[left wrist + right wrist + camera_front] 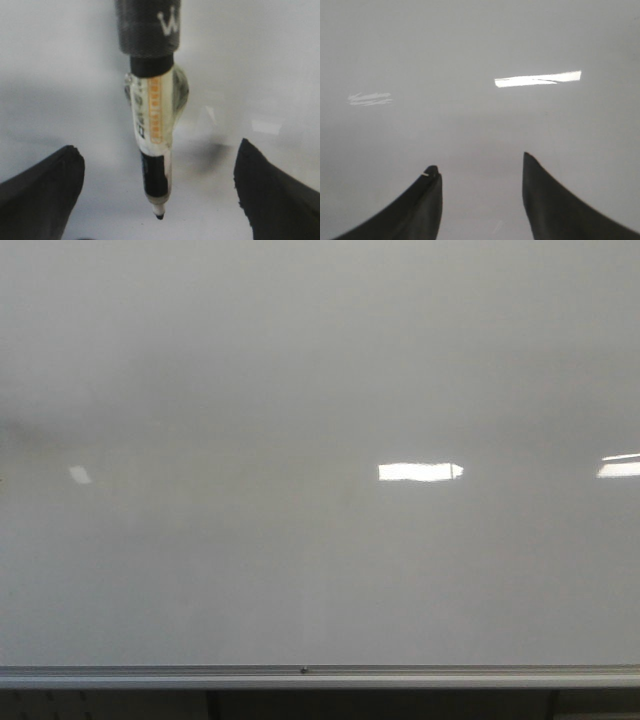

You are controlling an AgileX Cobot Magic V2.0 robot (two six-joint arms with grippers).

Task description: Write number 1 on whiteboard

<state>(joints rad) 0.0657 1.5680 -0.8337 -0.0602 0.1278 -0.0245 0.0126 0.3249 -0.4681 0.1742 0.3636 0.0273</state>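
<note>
Board (300, 370): large, glossy, pale grey-white, flat, filling the front view. Silver rail (300, 673) along its lower edge, ribbed aluminium with one small dark screw. Bright rectangular reflections (420, 471) on the surface, well above the rail; these are glare, not ink.

Number 1: not present. No black stroke shows on the board in any view; the writing step has not begun.

Marker (152, 130): slim barrel, clear and white plastic with an orange printed strip, black collar and a small dark tip. It sits in a dark cylindrical holder (147, 27) marked with a pale crown-like emblem, and hangs between the left fingers. Its tip points at the board; whether it touches cannot be told.

Left gripper (159, 200): two matte black tapered fingers (40, 195) spread wide apart, touching nothing; the marker is carried by the holder, not pinched.

Right gripper (482, 200): black curved fingers (555, 200) parted, nothing between them, facing bare board with a faint pale smear (370, 99) on it.

Step in hand, judged: approach before first contact. Next move likely calls for pressing the tip squarely to the board well above the rail, then one steady downward stroke with light, even pressure; the slick surface may let the tip skid.
</note>
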